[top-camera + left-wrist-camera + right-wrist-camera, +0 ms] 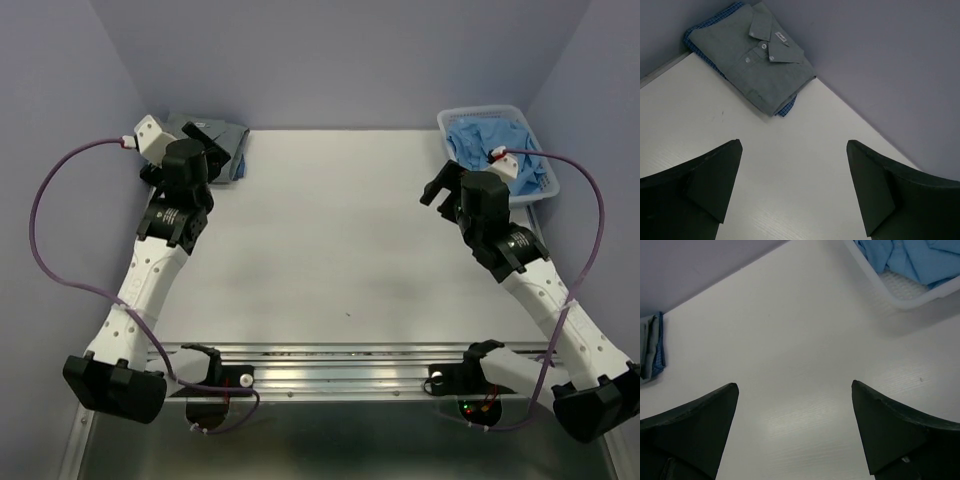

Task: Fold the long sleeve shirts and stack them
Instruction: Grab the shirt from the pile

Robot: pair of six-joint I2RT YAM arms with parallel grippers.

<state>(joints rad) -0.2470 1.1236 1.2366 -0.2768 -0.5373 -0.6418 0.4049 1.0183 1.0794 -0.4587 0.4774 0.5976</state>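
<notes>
Table (340, 240) white, with walls on the far, left and right sides. My left tool (794, 145) is wide open and holds nothing. It hangs over the table at the far left, pointed at the corner. Grey shirt (752, 65) lies folded flat in that far left corner, collar and buttons up, well clear of my fingers (715, 170). It sits on blue checked cloth (786, 109), of which only the edges stick out, so I can't tell what garment that is.

My right tool (794, 385) is also wide open and empty, above bare table on the right side. White mesh basket (900, 300) sits in the far right corner, just beyond that tool. Light blue shirt (905, 257) lies crumpled inside the basket, unfolded. Neither tool touches any cloth.
</notes>
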